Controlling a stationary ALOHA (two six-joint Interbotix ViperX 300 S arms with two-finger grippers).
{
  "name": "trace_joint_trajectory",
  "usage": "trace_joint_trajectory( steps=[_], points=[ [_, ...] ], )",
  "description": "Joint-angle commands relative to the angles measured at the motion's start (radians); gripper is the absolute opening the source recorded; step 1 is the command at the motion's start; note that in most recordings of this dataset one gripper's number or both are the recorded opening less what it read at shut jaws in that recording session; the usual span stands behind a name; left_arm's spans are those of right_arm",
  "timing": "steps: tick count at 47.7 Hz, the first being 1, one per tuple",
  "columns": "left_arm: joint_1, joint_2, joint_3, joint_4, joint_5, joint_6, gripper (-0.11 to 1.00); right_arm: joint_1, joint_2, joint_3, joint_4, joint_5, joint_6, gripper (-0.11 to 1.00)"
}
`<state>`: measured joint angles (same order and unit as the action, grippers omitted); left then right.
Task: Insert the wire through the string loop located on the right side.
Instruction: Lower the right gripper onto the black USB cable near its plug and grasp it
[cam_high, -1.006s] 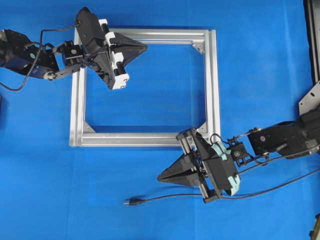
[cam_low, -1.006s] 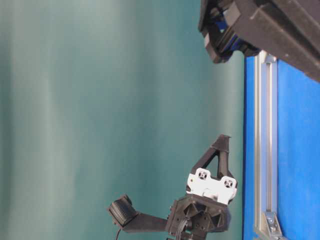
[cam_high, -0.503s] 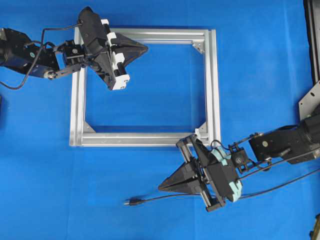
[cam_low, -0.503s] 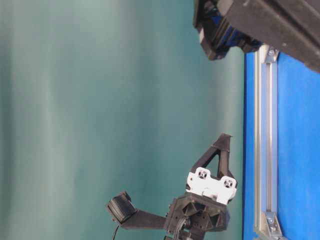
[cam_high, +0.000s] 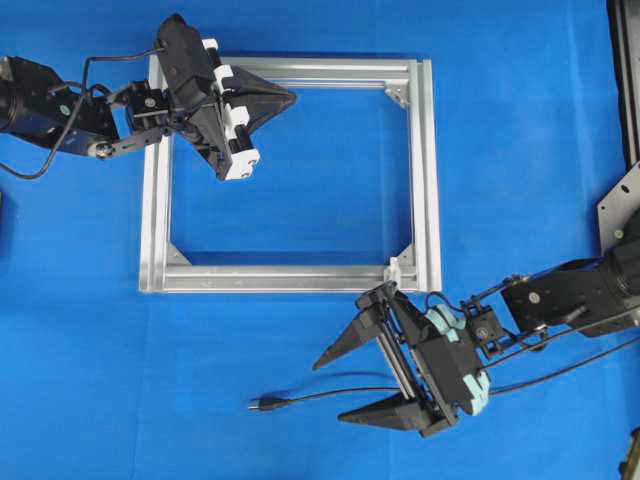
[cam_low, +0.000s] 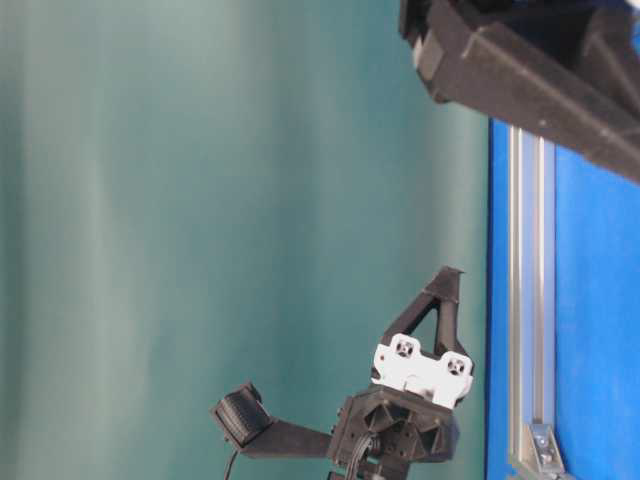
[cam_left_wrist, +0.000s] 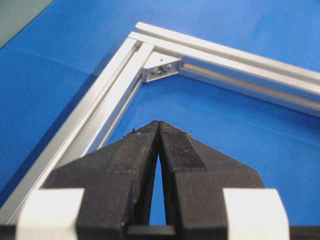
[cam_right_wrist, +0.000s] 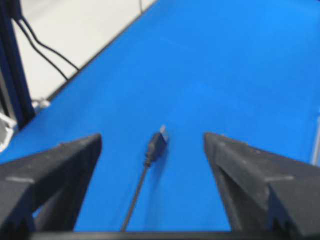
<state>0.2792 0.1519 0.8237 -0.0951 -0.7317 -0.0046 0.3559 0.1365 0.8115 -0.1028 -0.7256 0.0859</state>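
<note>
The wire (cam_high: 330, 393) lies on the blue table cover (cam_high: 520, 150) just below the bottom rail of the aluminium frame (cam_high: 430, 170), its plug (cam_high: 264, 404) pointing left, with the cable running rightward between the fingers of the right gripper (cam_high: 340, 388), whose jaws stand wide apart and grasp nothing. The string loop (cam_high: 394, 270) stands upright at the frame's lower right corner, just above that gripper. The left gripper (cam_high: 285, 97) is clenched on nothing, its tips over the blue cover inside the frame, just below the middle of the top rail.
</note>
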Motion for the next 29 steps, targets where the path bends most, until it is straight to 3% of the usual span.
trace_joint_trajectory(
  steps=[1,5,29],
  points=[
    [0.0,-0.029,-0.017,0.003,-0.006,0.0,0.0,0.006,-0.026,-0.014,0.003,-0.006,0.002,0.88],
    [0.0,-0.028,-0.017,0.003,-0.006,0.0,0.0,0.006,-0.023,-0.017,0.009,-0.005,0.002,0.81],
    [0.005,-0.028,-0.014,0.003,-0.005,0.0,0.0,0.011,0.153,-0.11,0.127,0.051,0.003,0.82]
  ],
)
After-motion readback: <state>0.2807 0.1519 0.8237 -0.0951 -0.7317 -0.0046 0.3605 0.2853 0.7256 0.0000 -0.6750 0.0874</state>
